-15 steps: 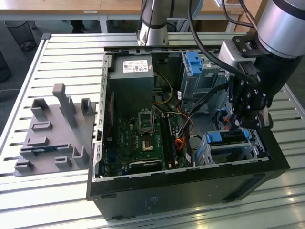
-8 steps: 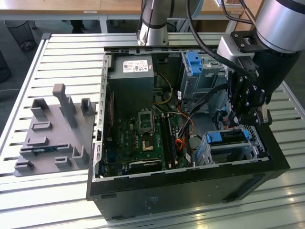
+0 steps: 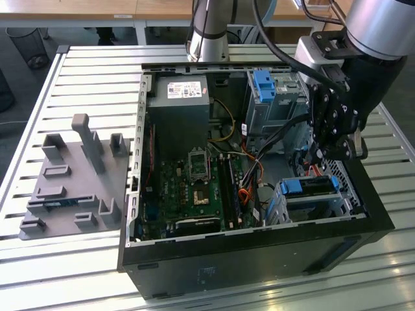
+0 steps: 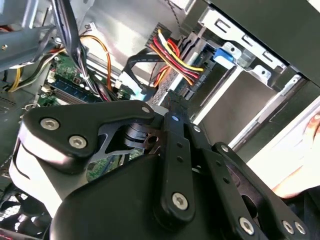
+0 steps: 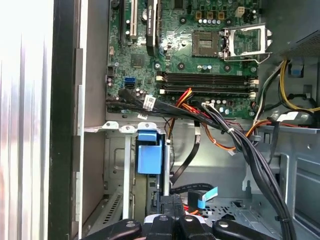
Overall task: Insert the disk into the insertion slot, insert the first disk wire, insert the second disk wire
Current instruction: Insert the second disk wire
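Gripper (image 5: 171, 220) up close — fingers (image 4: 172, 150) pinched on the black wire plug (image 4: 182, 90), just above the disk (image 3: 310, 186) seated in its slot (image 3: 340, 206), aimed, I'd say, at its socket.

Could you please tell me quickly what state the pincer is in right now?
Pincer: closed; it hangs just above the disk in the insertion slot.

Black cable bundle (image 5: 250, 156) crowds space beside insertion slot (image 3: 311, 206)
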Controlling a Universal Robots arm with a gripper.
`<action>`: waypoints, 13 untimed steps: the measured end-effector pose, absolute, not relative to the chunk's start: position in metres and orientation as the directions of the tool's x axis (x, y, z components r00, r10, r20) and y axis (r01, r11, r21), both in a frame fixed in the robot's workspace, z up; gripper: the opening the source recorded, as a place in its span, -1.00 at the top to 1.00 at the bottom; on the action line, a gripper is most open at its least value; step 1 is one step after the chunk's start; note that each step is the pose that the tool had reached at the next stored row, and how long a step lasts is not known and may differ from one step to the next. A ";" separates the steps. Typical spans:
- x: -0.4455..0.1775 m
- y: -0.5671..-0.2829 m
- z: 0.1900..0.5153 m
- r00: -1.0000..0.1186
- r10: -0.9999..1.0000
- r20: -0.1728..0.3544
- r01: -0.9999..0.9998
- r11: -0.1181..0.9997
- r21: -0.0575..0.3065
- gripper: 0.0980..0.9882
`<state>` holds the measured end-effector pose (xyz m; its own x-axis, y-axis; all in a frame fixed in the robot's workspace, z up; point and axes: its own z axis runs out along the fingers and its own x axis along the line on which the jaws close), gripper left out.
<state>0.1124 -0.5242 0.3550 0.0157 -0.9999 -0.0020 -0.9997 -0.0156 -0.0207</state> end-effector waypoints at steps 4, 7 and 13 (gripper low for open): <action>0.110 -0.521 0.356 0.015 -1.000 -0.009 -1.000 -0.015 -0.020 0.98; 0.105 -0.521 0.357 0.016 -1.000 -0.024 -1.000 -0.015 -0.020 0.98; 0.100 -0.521 0.358 0.016 -0.998 -0.056 -1.000 -0.015 -0.021 0.98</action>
<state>0.0999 -0.5207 0.3585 0.0157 -0.9983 -0.0558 -0.9997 -0.0145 -0.0207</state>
